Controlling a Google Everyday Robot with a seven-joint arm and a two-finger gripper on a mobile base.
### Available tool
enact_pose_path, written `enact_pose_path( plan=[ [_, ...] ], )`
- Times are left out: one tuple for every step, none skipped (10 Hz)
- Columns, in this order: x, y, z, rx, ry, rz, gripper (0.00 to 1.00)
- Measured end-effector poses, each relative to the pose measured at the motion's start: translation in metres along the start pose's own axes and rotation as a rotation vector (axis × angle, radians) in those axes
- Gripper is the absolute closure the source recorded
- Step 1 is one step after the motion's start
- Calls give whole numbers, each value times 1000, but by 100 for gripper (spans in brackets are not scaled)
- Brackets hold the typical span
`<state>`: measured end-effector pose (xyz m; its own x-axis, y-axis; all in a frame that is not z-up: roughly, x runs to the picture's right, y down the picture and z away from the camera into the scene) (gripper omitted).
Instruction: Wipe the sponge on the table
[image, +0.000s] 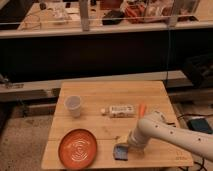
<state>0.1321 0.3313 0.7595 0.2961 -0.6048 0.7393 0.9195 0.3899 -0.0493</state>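
Note:
The sponge is a small blue pad lying flat on the light wooden table, near its front edge and just right of the orange plate. My gripper comes in from the right on a white arm and sits directly over the sponge's upper right corner, touching or nearly touching it. Part of the sponge is hidden under the gripper.
A white cup stands at the left of the table. A white labelled bottle and a small orange item lie mid-table. Behind the table runs a dark barrier with a cluttered workbench beyond. A blue-grey object lies on the floor at right.

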Motion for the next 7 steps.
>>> enact_pose_path(
  plan=[
    [0, 0, -1, 0, 1, -1, 22],
    [0, 0, -1, -1, 1, -1, 30],
    [0, 1, -1, -6, -1, -1, 41],
    [0, 1, -2, -4, 2, -1, 52],
    [0, 1, -3, -2, 3, 1, 60],
    [0, 1, -4, 0, 3, 2, 63],
    [0, 0, -5, 0, 1, 0, 63]
  ],
)
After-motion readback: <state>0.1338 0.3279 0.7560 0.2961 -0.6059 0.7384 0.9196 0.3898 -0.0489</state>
